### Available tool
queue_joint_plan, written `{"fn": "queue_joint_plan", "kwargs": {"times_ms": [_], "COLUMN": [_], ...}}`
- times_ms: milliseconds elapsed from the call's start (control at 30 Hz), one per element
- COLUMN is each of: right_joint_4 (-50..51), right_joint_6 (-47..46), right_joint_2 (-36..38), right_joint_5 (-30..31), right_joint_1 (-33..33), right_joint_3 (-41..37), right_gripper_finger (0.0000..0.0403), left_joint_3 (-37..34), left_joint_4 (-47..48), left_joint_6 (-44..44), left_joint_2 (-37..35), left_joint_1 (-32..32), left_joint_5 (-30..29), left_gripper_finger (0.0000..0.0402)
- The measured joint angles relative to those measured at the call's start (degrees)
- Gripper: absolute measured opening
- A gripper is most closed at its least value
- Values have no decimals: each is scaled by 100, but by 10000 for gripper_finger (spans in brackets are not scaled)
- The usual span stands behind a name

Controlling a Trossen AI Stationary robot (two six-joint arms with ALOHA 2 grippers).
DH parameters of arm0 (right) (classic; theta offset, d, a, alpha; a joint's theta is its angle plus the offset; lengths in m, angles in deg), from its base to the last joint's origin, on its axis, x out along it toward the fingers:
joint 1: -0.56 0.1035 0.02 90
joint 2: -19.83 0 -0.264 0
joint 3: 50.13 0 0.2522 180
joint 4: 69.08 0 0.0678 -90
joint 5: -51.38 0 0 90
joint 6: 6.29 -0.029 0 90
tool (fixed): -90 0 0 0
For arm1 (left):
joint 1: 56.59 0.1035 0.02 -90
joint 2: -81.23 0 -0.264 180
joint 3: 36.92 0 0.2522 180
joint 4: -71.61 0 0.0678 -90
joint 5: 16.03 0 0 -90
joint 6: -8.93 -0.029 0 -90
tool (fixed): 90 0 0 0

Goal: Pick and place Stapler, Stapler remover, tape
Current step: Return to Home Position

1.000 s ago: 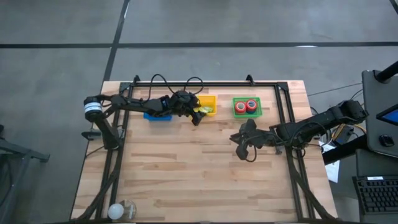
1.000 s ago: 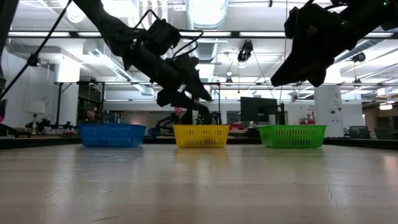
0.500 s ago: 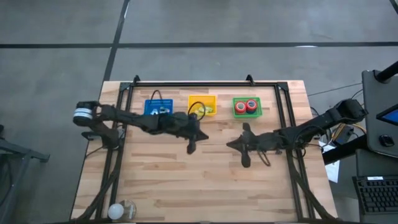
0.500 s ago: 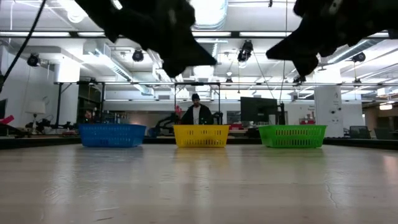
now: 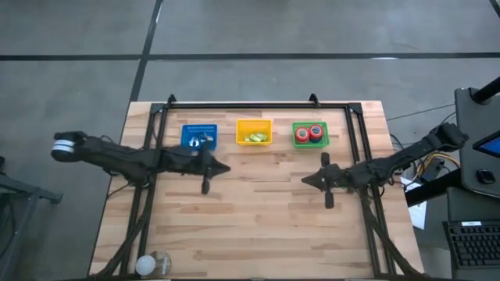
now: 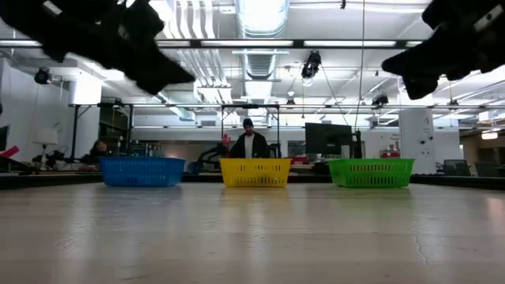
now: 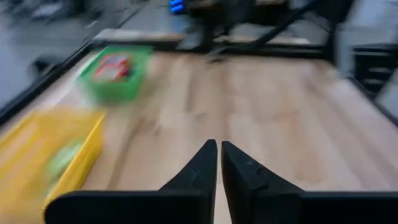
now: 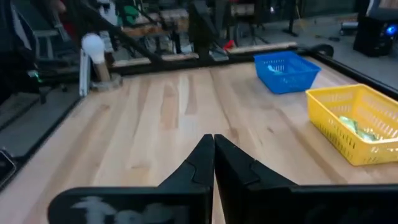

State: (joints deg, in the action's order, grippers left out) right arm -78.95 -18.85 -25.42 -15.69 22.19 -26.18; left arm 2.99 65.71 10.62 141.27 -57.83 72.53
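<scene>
The small red ring-shaped rolls of tape (image 5: 311,133) lie inside the green plastic mesh basket (image 5: 297,143). This basket stands at the far edge of the pale wooden plank surface (image 5: 258,226), at the right end of a row of three. Beside it, not touching, is the yellow plastic mesh basket (image 5: 242,127) holding pale green boxes (image 5: 255,139). Beyond that is the blue plastic mesh basket (image 5: 189,129) with pale items too small to make out. The left claw (image 5: 205,186) hangs over bare wood just in front of the blue basket, its two dark fingers (image 7: 202,165) clenched nearly together on nothing. The right claw (image 5: 328,199) hangs over bare wood in front of the green basket's right corner, also clenched and empty; its fingers (image 8: 199,158) meet tip to tip. In the low view a person (image 6: 248,142) stands in the room behind the yellow basket
</scene>
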Motion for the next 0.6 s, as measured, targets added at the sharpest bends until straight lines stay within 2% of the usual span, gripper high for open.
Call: {"fn": "queue_joint_plan", "kwargs": {"times_ms": [67,133,333,467,600], "right_joint_4": [-56,-6,-28,-15,96], "right_joint_6": [61,202,365,623,910], "right_joint_2": [263,497,1036,1337,1605], "right_joint_5": [0,20,20,64,102], "right_joint_1": [-1,-4,-2,-2,-2], "right_joint_3": [-202,-388,-650,-786,-786], "right_gripper_finger": [8,8,8,8,8], "left_joint_3": [-410,-810,-1899,-2534,-2533], "left_joint_4": [-3,-216,-1616,-2391,-1872], "left_joint_6": [514,734,717,694,686], "left_joint_2": [-338,-671,-1478,-1979,-2405], "left_joint_1": [0,0,-33,-33,-33], "left_joint_5": [-420,-528,71,176,180], "left_gripper_finger": [29,32,28,28,26]}}
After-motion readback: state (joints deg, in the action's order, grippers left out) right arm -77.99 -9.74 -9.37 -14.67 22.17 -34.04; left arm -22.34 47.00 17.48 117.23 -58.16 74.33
